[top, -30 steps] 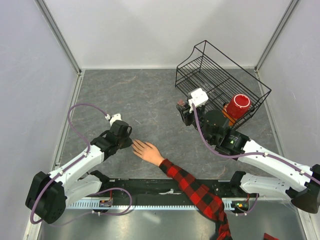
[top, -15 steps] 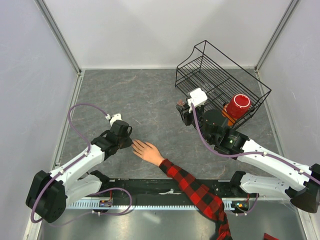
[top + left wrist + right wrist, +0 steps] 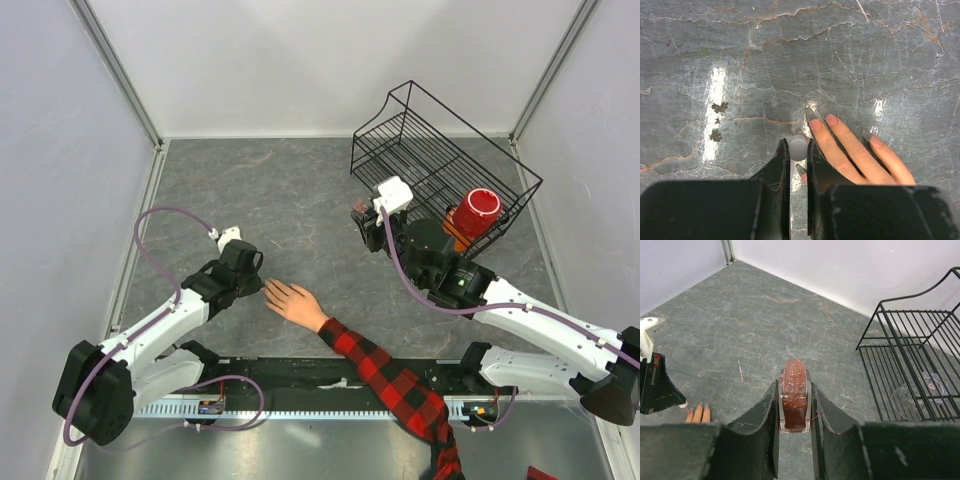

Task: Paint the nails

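Observation:
A pale hand (image 3: pixel 291 301) in a red-and-black plaid sleeve (image 3: pixel 390 380) lies flat on the grey floor, fingers pointing left. Its long nails (image 3: pixel 812 116) show greyish in the left wrist view, with pink near the fingertips. My left gripper (image 3: pixel 262 286) hovers at the fingertips, shut on a small round white cap (image 3: pixel 798 149). One nail (image 3: pixel 800 170) lies just under its jaws. My right gripper (image 3: pixel 361 213) is raised near the basket, shut on a small clear bottle of red glitter polish (image 3: pixel 795 395). That bottle has no cap on it.
A black wire basket (image 3: pixel 440 160) stands tilted at the back right, holding a red cup (image 3: pixel 476 212) and a clear round object (image 3: pixel 920 396). White walls close the floor on three sides. A black rail (image 3: pixel 300 372) runs along the near edge.
The right gripper has stayed in place with the bottle. The left gripper and the hand have stayed put.

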`<state>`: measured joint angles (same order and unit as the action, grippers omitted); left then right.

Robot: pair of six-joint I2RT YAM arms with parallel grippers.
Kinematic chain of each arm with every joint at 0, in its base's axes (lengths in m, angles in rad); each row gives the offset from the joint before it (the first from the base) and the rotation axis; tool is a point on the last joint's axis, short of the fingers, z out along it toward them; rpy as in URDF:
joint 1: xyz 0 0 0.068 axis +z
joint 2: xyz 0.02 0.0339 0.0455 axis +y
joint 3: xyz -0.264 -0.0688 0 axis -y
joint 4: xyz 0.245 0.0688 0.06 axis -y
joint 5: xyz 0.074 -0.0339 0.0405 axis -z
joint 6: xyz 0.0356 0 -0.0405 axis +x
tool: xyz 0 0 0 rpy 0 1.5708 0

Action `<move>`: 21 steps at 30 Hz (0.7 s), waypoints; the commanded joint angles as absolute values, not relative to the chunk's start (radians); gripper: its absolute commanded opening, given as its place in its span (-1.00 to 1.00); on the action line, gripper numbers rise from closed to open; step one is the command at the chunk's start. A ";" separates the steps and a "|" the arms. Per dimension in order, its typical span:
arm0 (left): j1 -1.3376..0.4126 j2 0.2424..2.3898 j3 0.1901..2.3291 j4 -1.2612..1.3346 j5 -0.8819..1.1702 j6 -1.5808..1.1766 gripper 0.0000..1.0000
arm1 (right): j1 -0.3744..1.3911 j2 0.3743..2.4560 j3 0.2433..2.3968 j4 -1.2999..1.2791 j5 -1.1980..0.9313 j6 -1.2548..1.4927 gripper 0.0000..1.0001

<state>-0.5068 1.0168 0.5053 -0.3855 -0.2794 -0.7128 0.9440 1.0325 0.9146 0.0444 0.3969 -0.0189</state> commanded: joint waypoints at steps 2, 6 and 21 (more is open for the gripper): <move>-0.500 1.023 0.503 -0.327 -0.304 -0.707 -0.97 | 0.937 1.039 0.957 0.077 0.385 -0.008 -1.00; -0.497 1.023 0.505 -0.316 -0.291 -0.704 -0.97 | 0.937 1.040 0.957 0.077 0.382 -0.008 -1.00; -0.488 1.049 0.517 -0.318 -0.299 -0.703 -0.96 | 0.933 1.042 0.962 0.074 0.376 -0.006 -1.00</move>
<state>-0.4980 1.0451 0.5053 -0.3485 -0.2787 -0.7128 0.9382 1.0424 0.9150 0.0441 0.3889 -0.0181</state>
